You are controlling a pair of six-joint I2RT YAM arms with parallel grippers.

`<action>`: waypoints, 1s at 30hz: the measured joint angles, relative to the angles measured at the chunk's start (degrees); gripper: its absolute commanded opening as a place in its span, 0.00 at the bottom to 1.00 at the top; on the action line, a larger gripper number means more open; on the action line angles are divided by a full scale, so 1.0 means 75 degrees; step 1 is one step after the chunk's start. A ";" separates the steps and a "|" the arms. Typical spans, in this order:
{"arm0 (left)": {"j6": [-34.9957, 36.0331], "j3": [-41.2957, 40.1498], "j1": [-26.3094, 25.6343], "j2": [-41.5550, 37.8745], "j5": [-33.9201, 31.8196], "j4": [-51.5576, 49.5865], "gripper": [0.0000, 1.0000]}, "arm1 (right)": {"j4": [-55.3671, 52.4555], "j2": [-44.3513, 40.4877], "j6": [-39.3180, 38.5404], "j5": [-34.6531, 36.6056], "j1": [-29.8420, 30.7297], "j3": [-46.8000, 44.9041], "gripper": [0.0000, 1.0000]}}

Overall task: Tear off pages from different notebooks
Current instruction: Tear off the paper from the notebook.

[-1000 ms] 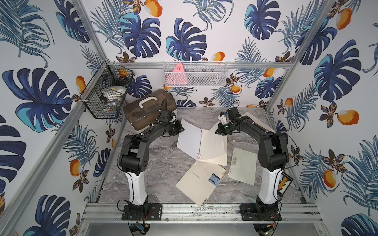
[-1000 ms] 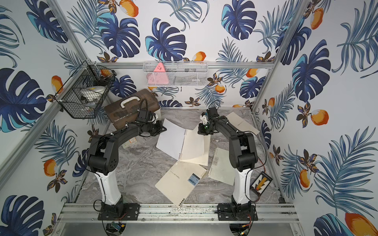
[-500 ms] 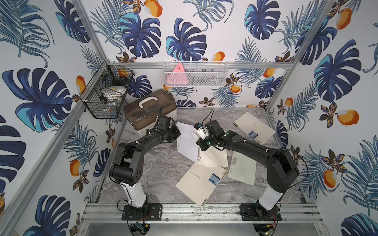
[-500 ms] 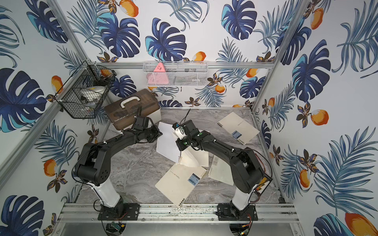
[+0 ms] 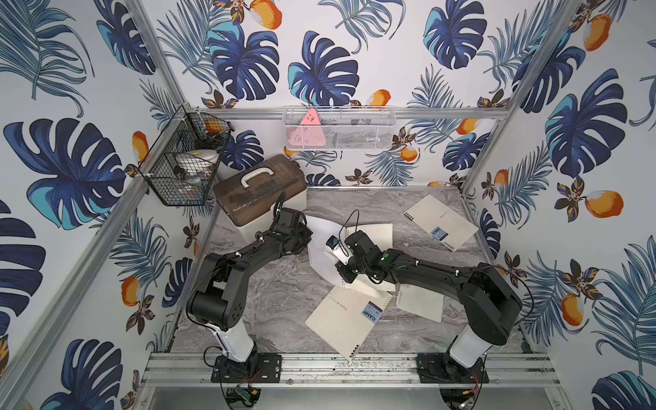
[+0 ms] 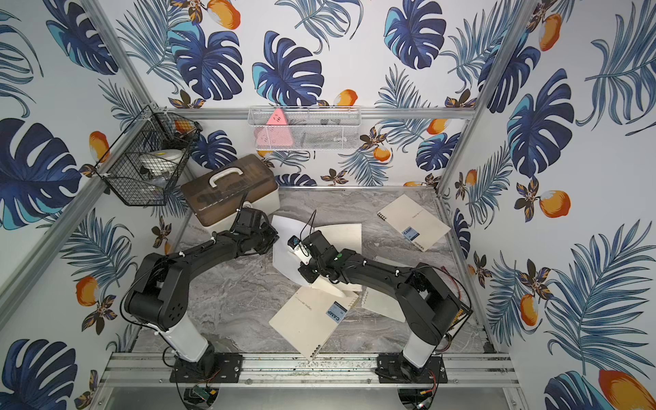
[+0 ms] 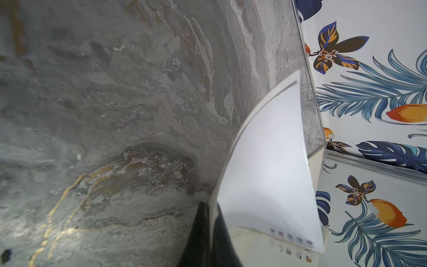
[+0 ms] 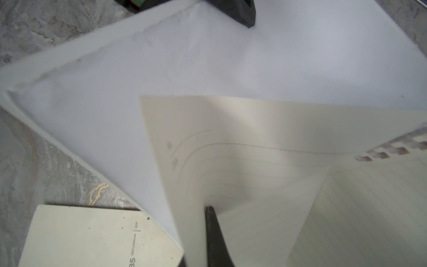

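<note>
An open notebook point(image 5: 372, 234) lies mid-table. Its white left leaf point(image 5: 319, 255) is lifted and bowed. My left gripper point(image 5: 307, 234) point(image 7: 211, 205) is shut on that leaf's edge, across from its punched holes point(image 7: 291, 238). My right gripper point(image 5: 342, 278) point(image 8: 201, 215) is shut on a lined cream page point(image 8: 231, 150) of the same notebook, which curls up toward the front. One black finger point(image 8: 213, 231) shows; the other is behind the page. A closed CAMP notebook point(image 5: 340, 323) lies in front, another point(image 5: 440, 222) at the back right. A smaller notebook point(image 5: 420, 305) sits partly under the right arm.
A brown-lidded white box point(image 5: 259, 191) with a handle stands at the back left, close behind the left wrist. A black wire basket point(image 5: 184, 167) hangs on the left wall, and a white mesh basket point(image 5: 337, 127) on the back wall.
My right arm swung from the back of the table toward the front left, dragging the lined page with it and uncovering the back right notebook. The left gripper shifted only slightly and stayed on the white leaf.
</note>
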 measured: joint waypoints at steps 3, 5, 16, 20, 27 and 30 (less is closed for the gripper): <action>-0.0102 -0.0137 0.0017 -0.0140 -0.0146 0.0003 0.00 | 0.0189 0.0029 -0.0099 0.0105 0.0160 -0.0265 0.00; -0.0119 -0.0201 0.0017 -0.0181 -0.0204 0.0017 0.00 | 0.0271 0.0114 -0.0134 0.0210 0.0335 -0.0440 0.00; -0.0309 -0.0358 0.0093 -0.0201 -0.0839 0.0469 0.00 | 0.0542 -0.0772 0.0280 -0.0297 0.0498 -0.1431 0.00; -0.0318 -0.0361 0.0082 -0.0195 -0.0956 0.0697 0.00 | 0.0463 -0.0796 0.0423 -0.0562 0.0542 -0.1565 0.00; -0.0044 -0.0137 0.0096 -0.0119 -0.0857 0.0659 0.00 | 0.0029 -0.1961 0.0434 -0.1606 0.0539 -0.1489 0.00; 0.0131 -0.0029 0.0099 -0.0099 -0.0816 0.0676 0.00 | -0.0096 -0.2664 0.0437 -0.2282 0.0539 -0.1495 0.00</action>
